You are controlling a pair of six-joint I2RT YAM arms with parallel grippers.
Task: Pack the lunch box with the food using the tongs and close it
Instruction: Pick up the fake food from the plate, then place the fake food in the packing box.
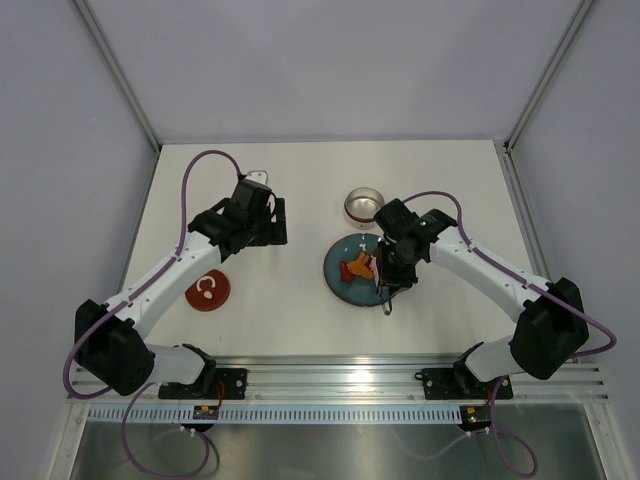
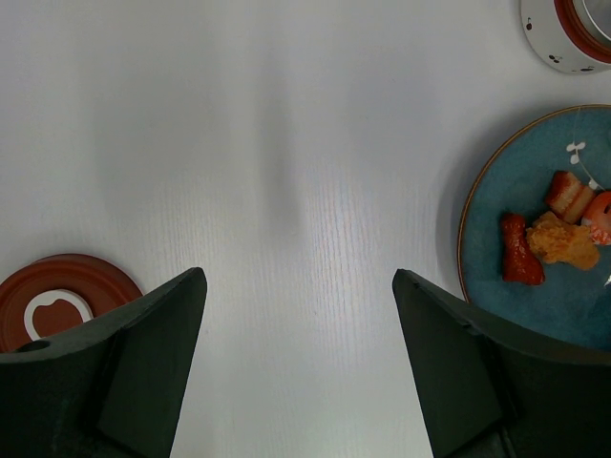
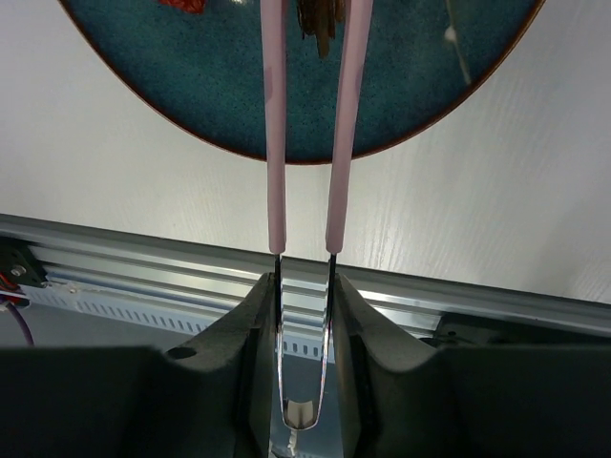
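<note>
My right gripper [image 3: 305,286] is shut on the tongs [image 3: 276,143], squeezing their two pink arms nearly parallel. The tong tips reach over the teal plate [image 3: 410,95] and pinch a dark piece at the top edge of that view. The food [image 1: 357,267], orange and red scraps, lies on the plate [image 1: 340,285]. The steel lunch box [image 1: 364,206] stands open just behind the plate. Its red lid [image 1: 208,291] lies flat at the left. My left gripper [image 2: 298,277] hangs open over bare table between the lid [image 2: 57,301] and the plate [image 2: 496,210], holding nothing.
The aluminium rail [image 3: 458,305] at the table's near edge runs on the near side of my right gripper [image 1: 388,265]. White walls enclose the table on three sides. The lunch box [image 2: 563,38] shows at the top right corner of the left wrist view.
</note>
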